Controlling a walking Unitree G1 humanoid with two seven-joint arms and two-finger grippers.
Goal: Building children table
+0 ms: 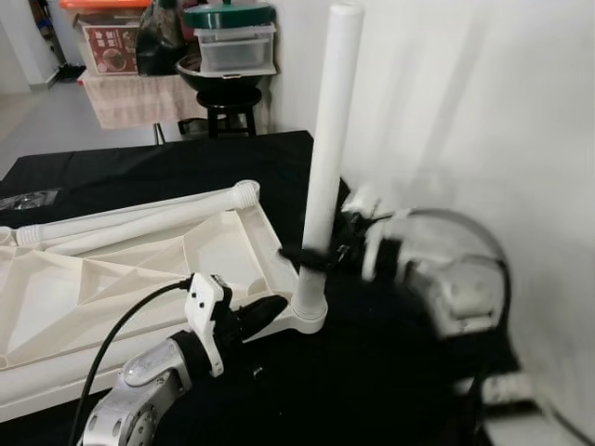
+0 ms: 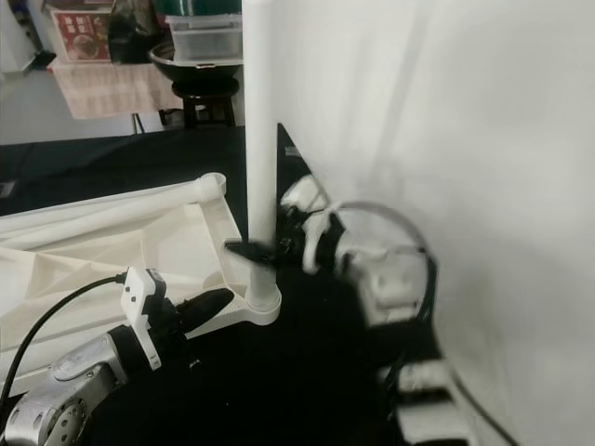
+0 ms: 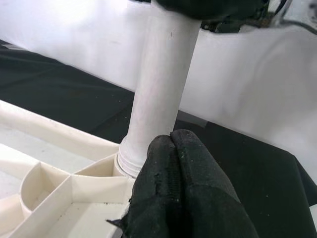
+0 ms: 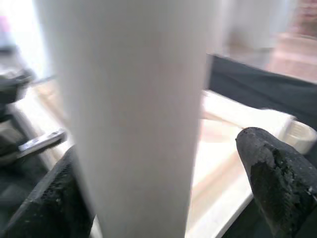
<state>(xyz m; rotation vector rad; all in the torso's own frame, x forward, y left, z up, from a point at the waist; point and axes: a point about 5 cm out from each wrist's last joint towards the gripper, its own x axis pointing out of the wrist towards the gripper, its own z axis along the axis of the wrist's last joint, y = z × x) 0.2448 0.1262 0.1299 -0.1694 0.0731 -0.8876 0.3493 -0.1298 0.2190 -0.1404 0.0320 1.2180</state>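
You have a white plastic tabletop (image 1: 112, 279) lying upside down on the black counter (image 1: 167, 172), ribs showing. One white leg (image 1: 327, 158) stands upright in its near corner socket; another leg (image 1: 139, 216) lies flat along its far edge.

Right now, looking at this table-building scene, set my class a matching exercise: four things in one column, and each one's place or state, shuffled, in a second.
Things:
1. upright leg
2. lying leg
3. left gripper
4. right gripper

Places or states:
A. flat along the tabletop's far edge
B. shut, at the corner socket
C. standing in the corner socket
D. around the upright leg, low down

Pairs: 1-C, 2-A, 3-B, 4-D
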